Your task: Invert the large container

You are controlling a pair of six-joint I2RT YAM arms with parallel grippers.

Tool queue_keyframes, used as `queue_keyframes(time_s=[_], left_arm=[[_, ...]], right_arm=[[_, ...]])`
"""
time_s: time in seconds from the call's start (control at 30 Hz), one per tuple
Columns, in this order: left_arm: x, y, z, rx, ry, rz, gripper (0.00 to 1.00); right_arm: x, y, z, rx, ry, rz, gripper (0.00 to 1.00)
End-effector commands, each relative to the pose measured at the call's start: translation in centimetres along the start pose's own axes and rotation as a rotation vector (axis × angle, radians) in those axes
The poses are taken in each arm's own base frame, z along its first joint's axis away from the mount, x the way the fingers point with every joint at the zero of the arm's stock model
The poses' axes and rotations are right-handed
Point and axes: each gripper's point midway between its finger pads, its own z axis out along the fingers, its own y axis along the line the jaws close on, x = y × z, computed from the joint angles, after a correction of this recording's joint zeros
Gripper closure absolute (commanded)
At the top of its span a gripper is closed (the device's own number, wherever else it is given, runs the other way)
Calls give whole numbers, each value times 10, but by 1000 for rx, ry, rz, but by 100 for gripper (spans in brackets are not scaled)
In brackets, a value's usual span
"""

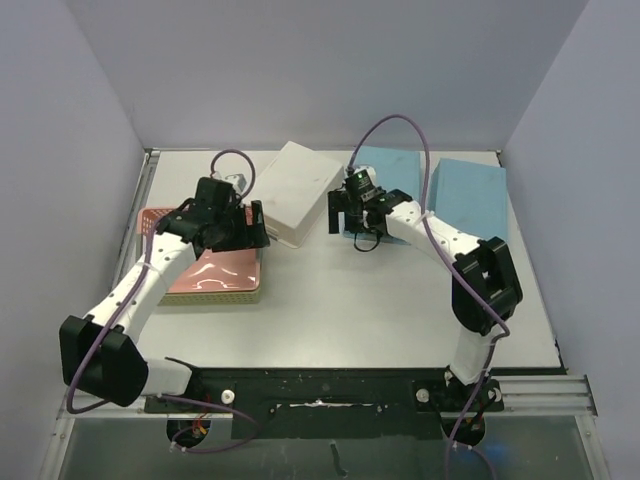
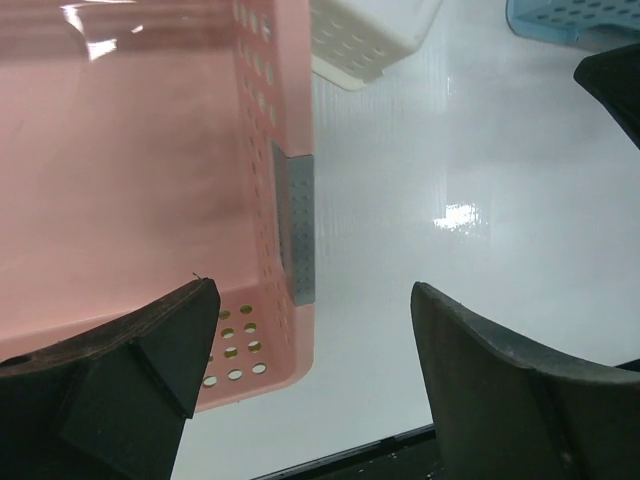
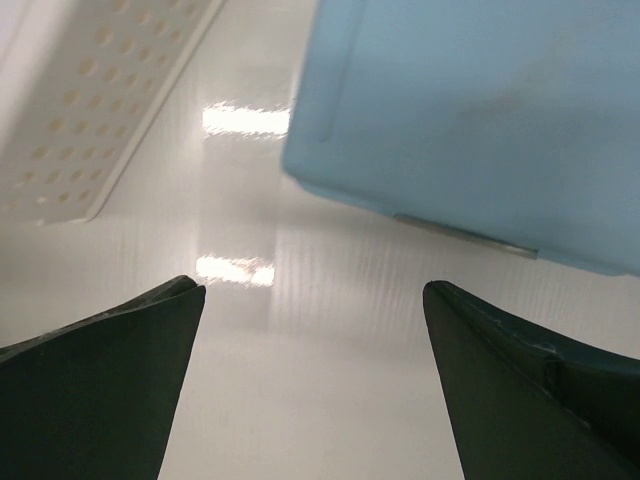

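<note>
- White plastic: the white container (image 1: 300,190), which looks the largest here, lies at the back middle of the table (image 1: 380,300), its flat solid face up.
- The left gripper (image 1: 258,228) is just left of the white container's near corner, with its jaws spread wide and nothing between them.
- The right gripper (image 1: 347,222) is just right of the white container, also spread wide and holding nothing.
- A pink container (image 1: 215,270) lies left of and nearer than the white container.
- A blue container (image 1: 385,165) lies just right of the white container, and a second blue container (image 1: 470,195) lies farther right.
- Only the left wrist view shows that one finger of the left gripper (image 2: 312,300) hangs over the pink container (image 2: 130,180) while the other hangs over bare table. Whether either finger touches, I cannot tell.
- That view also shows the pink container's perforated wall with a grey label (image 2: 292,230). The white container's (image 2: 370,40) holed corner lies beyond it.
- Only the right wrist view shows that the right gripper (image 3: 312,290) has bare table between its fingers. The white container's (image 3: 90,110) holed wall is to one side and the blue container (image 3: 470,110) to the other, both clear of the fingers.
- Only the top view shows both arms and all the containers together.
</note>
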Motion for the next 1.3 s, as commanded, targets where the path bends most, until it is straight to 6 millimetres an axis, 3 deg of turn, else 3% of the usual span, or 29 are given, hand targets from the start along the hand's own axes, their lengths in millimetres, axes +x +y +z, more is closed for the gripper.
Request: queue_keyframes(time_s=[0.0, 0.17, 0.3, 0.37, 0.43, 0.6, 0.67, 0.9, 0.97, 1.13, 1.27], left_arm=[[4, -14, 23, 12, -9, 38, 24], [-2, -6, 42, -40, -7, 60, 38], [-9, -4, 42, -56, -7, 80, 71], [-23, -10, 29, -57, -31, 91, 90], [-39, -16, 8, -58, -66, 112, 100], [-83, -20, -60, -101, -207, 206, 100], [-95, -30, -85, -61, -262, 233, 100], [-101, -105, -145, 268, -287, 303, 100], [-98, -136, -159, 384, -299, 308, 100], [-66, -219, -192, 762, -236, 321, 100], [-31, -266, -209, 1036, -106, 293, 100]], right_arm=[[-12, 32, -52, -88, -105, -14, 2], [24, 11, -81, -99, -87, 48, 2], [40, -33, -113, -42, -111, 94, 2], [41, -52, -131, -1, -131, 109, 2], [37, -65, -146, 22, -162, 127, 2], [21, -104, -184, 121, -287, 162, 2], [11, -118, -197, 135, -323, 170, 3], [-15, -173, -243, 285, -384, 196, 2], [-19, -188, -255, 332, -394, 209, 2], [-33, -230, -288, 452, -412, 264, 2], [-43, -257, -310, 516, -434, 303, 2]])
